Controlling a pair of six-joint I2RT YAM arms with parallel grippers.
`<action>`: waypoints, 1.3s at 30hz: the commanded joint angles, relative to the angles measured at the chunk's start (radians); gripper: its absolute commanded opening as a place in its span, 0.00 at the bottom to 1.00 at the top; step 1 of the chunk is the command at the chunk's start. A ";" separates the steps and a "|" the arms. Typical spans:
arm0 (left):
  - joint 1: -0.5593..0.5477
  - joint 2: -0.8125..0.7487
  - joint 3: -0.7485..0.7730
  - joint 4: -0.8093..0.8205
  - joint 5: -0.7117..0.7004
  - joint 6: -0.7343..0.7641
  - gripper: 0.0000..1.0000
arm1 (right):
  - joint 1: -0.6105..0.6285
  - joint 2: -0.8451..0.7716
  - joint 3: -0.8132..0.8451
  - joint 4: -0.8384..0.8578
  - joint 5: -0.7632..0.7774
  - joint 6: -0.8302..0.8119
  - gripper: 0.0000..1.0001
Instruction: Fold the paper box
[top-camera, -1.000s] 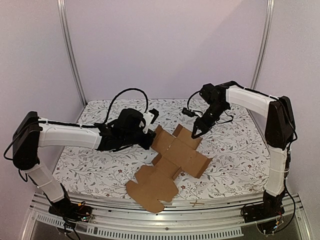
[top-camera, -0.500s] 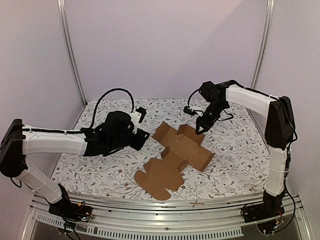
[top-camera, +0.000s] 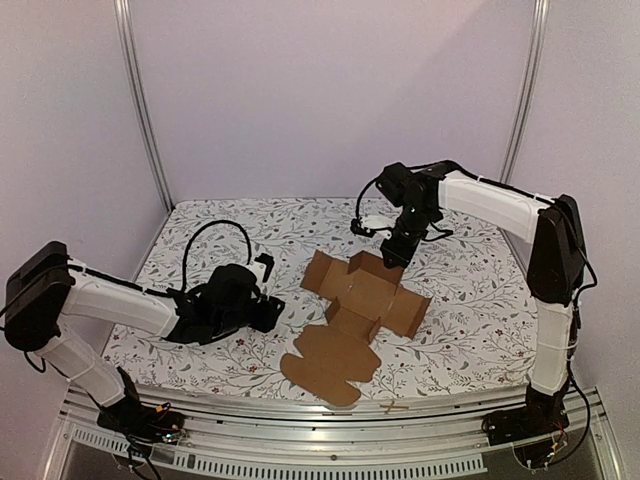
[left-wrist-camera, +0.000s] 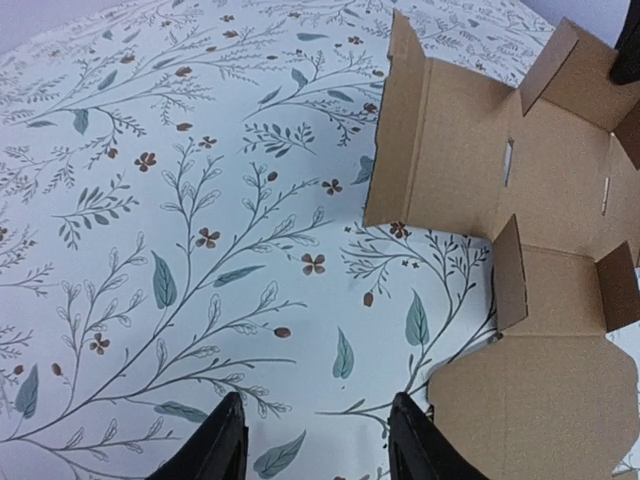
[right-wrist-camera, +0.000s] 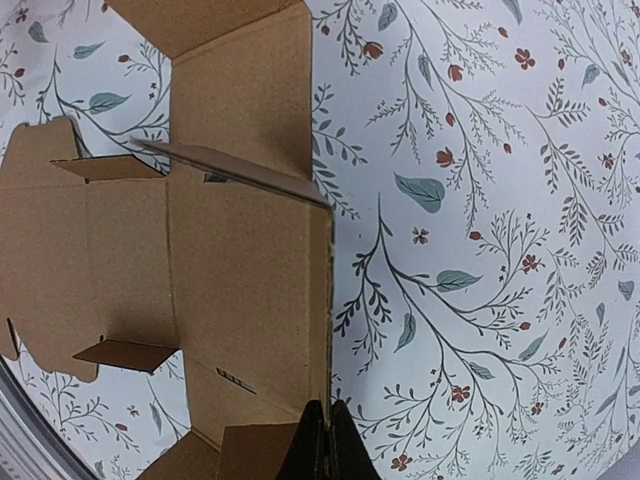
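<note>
Two fingers of the left gripper stand spread and empty at the overhead view's lower left, apart from the paper box. It lies mostly flat at centre, with some flaps raised. It looks light, stiff across panels and weak at creases, so flap edges suit a pinch. Just right, the right gripper is pressed together at a raised flap's edge; whether it pinches cardboard, I cannot tell.
</note>
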 joint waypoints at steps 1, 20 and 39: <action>0.041 0.076 0.048 0.111 -0.038 -0.025 0.48 | 0.030 -0.076 -0.007 0.023 0.071 -0.064 0.00; 0.222 0.403 0.185 0.431 0.383 -0.002 0.47 | 0.238 -0.296 -0.447 0.491 0.419 -0.267 0.00; 0.049 0.312 -0.045 0.632 0.453 -0.010 0.49 | 0.457 -0.438 -0.851 0.926 0.630 -0.378 0.00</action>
